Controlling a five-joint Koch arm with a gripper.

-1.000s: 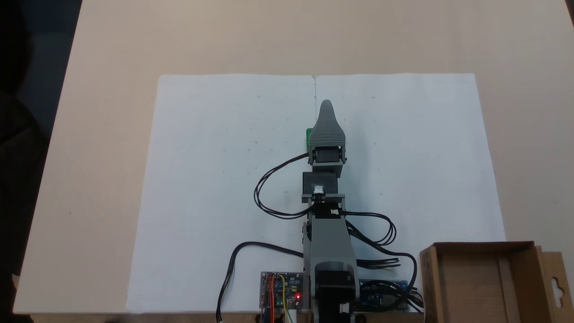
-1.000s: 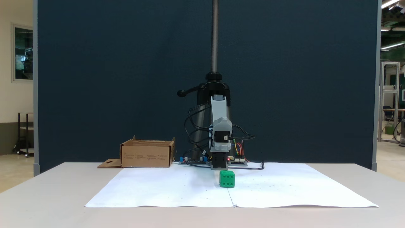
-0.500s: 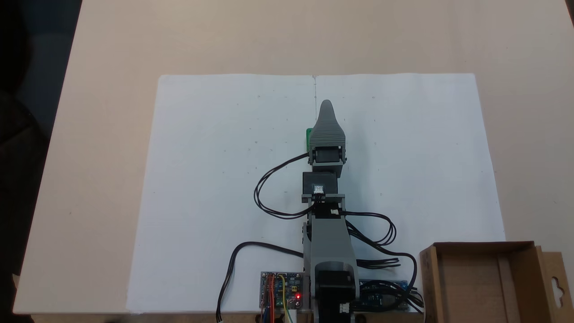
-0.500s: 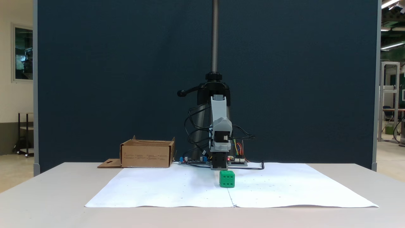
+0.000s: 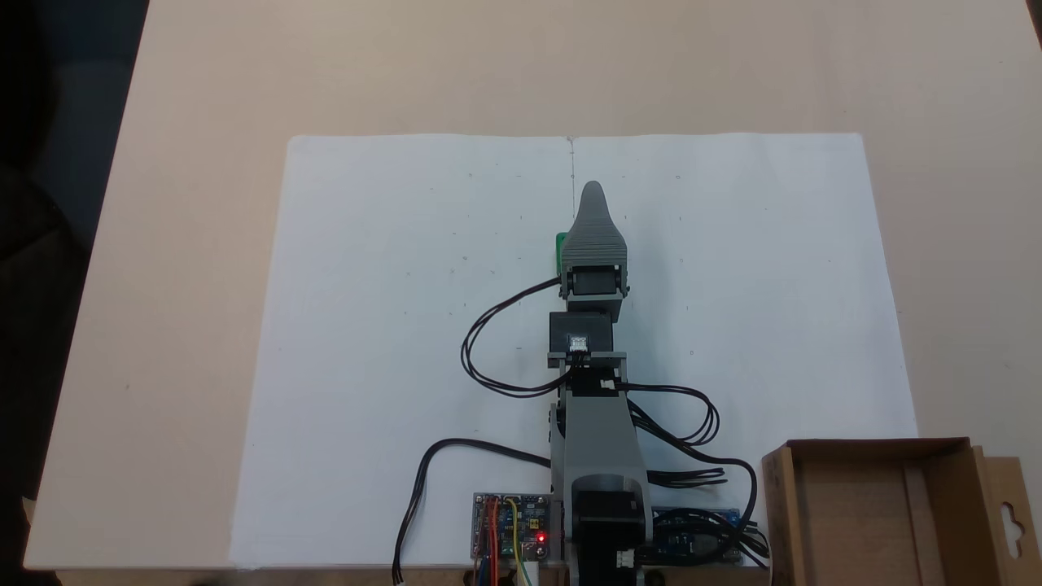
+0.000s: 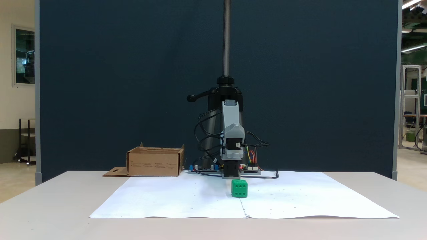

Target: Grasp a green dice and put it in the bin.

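Fingers (image 5: pixel 593 191) of the grey arm point away from its base above the white paper sheet (image 5: pixel 391 325); whether they are parted cannot be told. Small bright green dice (image 6: pixel 239 188) sits on the paper beneath them. Brown cardboard bin (image 6: pixel 155 162) stands on the counter (image 5: pixel 179 244) beside the arm's base.

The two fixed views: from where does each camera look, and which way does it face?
A fixed view: above the table, looking straight down; the arm reaches up-frame, its gripper covering most of the green dice.
A fixed view: at table height, facing the arm head-on; the green dice sits in front of it.
Both fixed views share the bin and white paper.
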